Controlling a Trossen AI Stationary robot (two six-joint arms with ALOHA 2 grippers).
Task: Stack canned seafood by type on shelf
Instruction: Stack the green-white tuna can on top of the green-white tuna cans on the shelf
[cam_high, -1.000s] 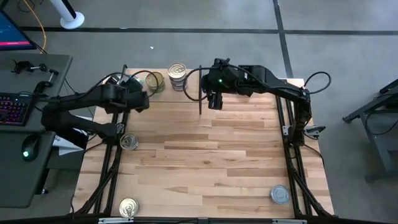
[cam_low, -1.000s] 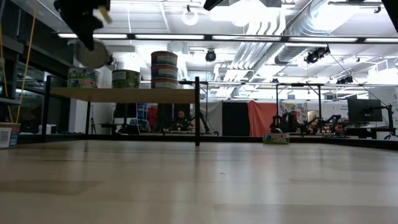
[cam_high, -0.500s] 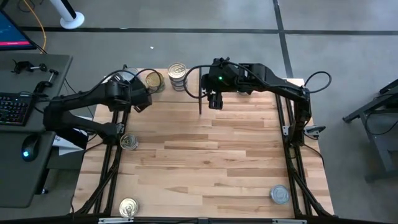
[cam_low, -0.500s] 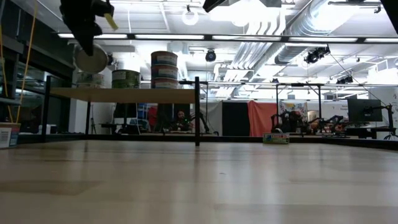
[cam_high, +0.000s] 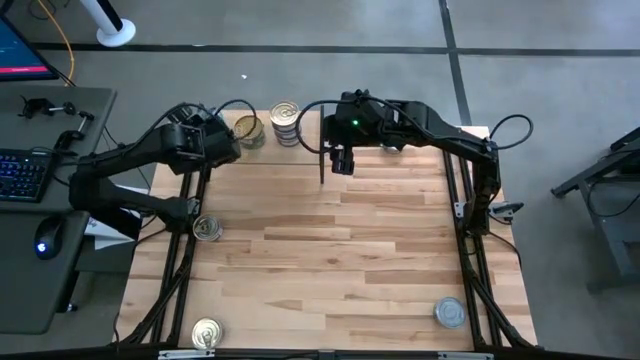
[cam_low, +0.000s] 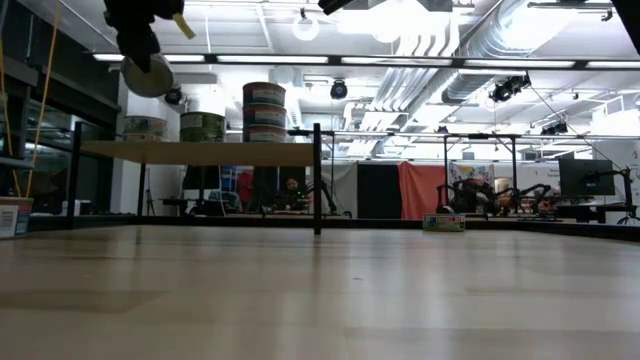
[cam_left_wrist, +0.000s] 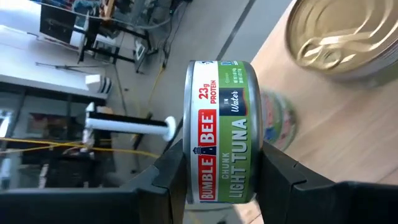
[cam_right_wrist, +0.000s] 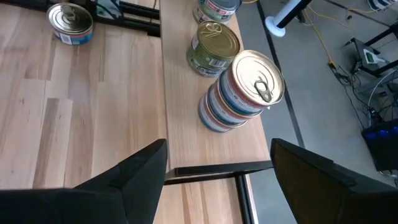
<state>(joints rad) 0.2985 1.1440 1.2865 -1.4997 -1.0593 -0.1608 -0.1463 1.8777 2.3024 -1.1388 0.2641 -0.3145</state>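
Note:
My left gripper (cam_high: 226, 147) is shut on a green-labelled tuna tin (cam_left_wrist: 221, 127) and holds it above the left end of the shelf (cam_low: 200, 152). In the low view the tin (cam_low: 148, 75) hangs under the gripper. On the shelf stand a gold-topped green tin (cam_right_wrist: 214, 45), another low tin (cam_low: 145, 127) and a stack of blue-white tins (cam_right_wrist: 239, 93), each on its flat bottom. My right gripper (cam_high: 342, 160) is open and empty, hovering near the shelf's right end. My left gripper pinches the tin between its two fingers, one finger (cam_left_wrist: 163, 180) on each flat end. The green side label (cam_left_wrist: 224, 99) faces the wrist camera. The tin is turned on its edge and is lifted clear above the shelf board.
Four more tins stand on the tabletop: at the left edge (cam_high: 207, 229), at the near left corner (cam_high: 206, 333), at the near right (cam_high: 450, 313) and at the far side, right of the shelf. The shelf's black upright (cam_low: 317, 180) stands at its right end. A desk with a keyboard (cam_high: 20, 175) lies left of the table.
My left gripper has carried the green tin toward the table's far edge, over the shelf's left end, and a little upward. The tin has stayed on its edge in the hold.

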